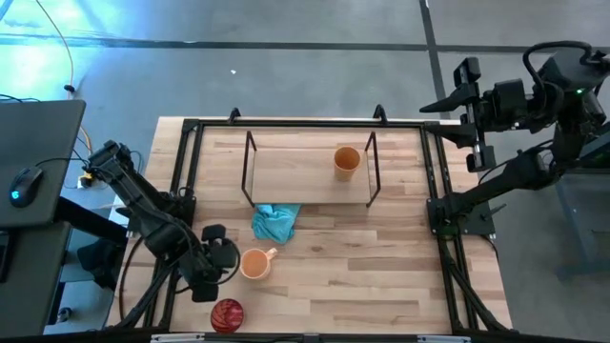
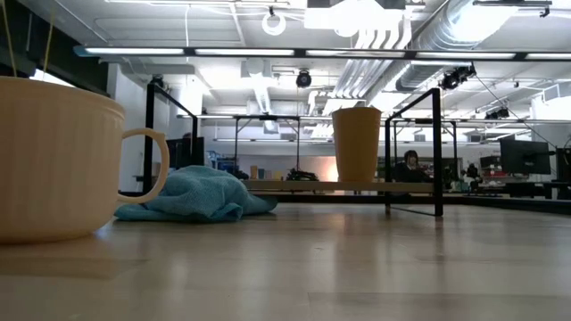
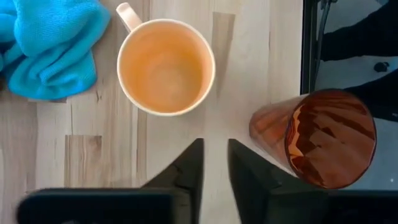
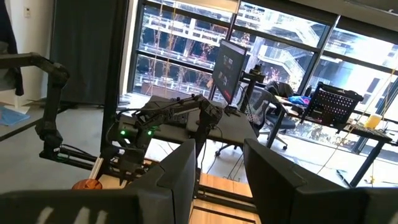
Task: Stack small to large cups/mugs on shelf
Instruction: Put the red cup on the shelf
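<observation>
The light orange mug point(image 1: 254, 263) point(image 3: 166, 67) point(image 2: 53, 160) stands upright on the tabletop, its handle toward the teal cloth. The red patterned cup point(image 1: 227, 314) point(image 3: 323, 137) stands near the table's near edge. The amber tumbler point(image 1: 347, 162) point(image 2: 357, 143) stands upright on the shelf's wood board point(image 1: 305, 171) point(image 2: 294, 186), toward its right end. My left gripper point(image 1: 227, 255) point(image 3: 216, 163) hovers just left of the mug, open by a narrow gap and holding nothing. My right gripper point(image 1: 448, 119) point(image 4: 221, 163) is open, raised beyond the table's far right corner.
A teal-blue cloth point(image 1: 275, 222) point(image 2: 192, 196) lies bunched at the shelf's near edge, close to the mug. A black metal frame point(image 1: 434, 191) rims the table. Bare wood point(image 1: 362, 257) spreads to the right of the mug.
</observation>
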### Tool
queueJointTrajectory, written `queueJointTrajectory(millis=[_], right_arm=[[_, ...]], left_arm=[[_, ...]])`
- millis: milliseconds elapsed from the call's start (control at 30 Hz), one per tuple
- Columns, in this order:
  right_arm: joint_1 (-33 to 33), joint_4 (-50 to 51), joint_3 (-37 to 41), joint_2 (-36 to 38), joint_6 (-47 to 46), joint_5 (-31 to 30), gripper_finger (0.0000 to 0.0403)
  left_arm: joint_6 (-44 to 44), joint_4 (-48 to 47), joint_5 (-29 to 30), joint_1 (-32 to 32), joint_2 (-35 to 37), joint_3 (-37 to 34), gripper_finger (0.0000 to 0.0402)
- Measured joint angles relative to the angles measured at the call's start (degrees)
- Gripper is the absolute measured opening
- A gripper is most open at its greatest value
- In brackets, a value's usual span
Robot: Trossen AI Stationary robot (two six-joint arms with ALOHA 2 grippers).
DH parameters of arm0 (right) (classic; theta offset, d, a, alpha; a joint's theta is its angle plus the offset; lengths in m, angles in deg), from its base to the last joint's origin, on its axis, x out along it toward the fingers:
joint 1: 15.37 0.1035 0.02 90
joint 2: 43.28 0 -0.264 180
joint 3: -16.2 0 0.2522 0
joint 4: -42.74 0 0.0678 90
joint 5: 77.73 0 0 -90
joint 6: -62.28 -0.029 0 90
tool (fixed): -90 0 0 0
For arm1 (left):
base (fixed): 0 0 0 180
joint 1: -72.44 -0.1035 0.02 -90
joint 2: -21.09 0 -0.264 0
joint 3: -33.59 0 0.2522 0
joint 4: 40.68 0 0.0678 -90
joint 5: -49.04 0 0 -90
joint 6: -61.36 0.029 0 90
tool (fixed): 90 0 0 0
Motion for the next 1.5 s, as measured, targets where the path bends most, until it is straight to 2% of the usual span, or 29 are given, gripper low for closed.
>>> queueJointTrajectory(millis=[267, 433, 667, 1067, 1267, 1500], right_arm=[[0.02, 0.72, 0.00, 0.00, 0.00, -0.01, 0.0130], [0.00, 2.14, 0.00, 0.00, 0.02, -0.01, 0.0130], [0.01, 4.80, 0.00, 0.00, 0.02, -0.02, 0.0130], [0.00, 5.84, 0.00, 0.06, 1.55, -0.04, 0.0130], [0.00, 6.84, 0.02, 0.54, 1.55, -0.04, 0.0130], [0.00, 7.13, 0.02, 1.90, 1.53, -0.02, 0.0130]], left_arm=[[1.66, -0.02, 1.22, 0.14, -0.29, 0.00, 0.0201], [3.40, 1.46, -4.66, 0.20, -0.99, 0.00, 0.0242], [1.74, 6.00, -11.21, 0.13, -3.36, -0.02, 0.0230], [-1.50, 10.96, -11.85, 0.12, -6.05, 0.00, 0.0184], [-1.54, 13.08, -14.41, 0.13, -8.89, 0.00, 0.0175], [-1.99, 13.81, -13.95, 0.13, -9.97, 0.02, 0.0173]])
